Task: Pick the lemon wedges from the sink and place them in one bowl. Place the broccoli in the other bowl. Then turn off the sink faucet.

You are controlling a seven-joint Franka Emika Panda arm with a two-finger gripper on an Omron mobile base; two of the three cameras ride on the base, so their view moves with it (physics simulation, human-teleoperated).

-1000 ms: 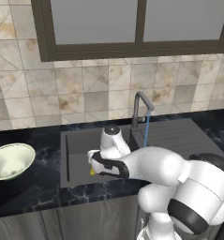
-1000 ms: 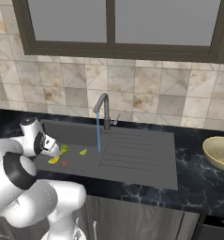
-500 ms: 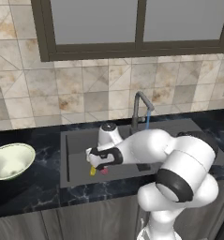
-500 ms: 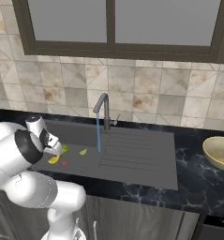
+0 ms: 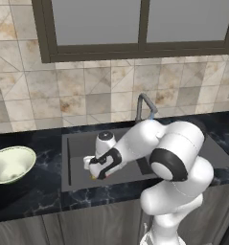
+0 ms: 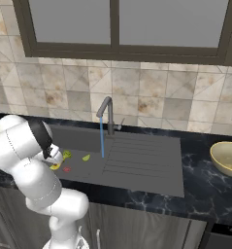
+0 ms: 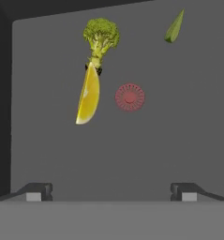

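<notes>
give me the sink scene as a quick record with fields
sink: dark basin, red drain on its floor
in the sink: yellow lemon wedge touching the broccoli stem, green wedge apart
faucet: running, blue stream
gripper: open, over the basin floor, holding nothing
left bowl: on counter, nothing in it
right bowl: on counter, nothing in it

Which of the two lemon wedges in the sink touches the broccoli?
The yellow lemon wedge: its tip meets the stem of the broccoli. The greener wedge lies apart, on the far side of the red drain.
</notes>
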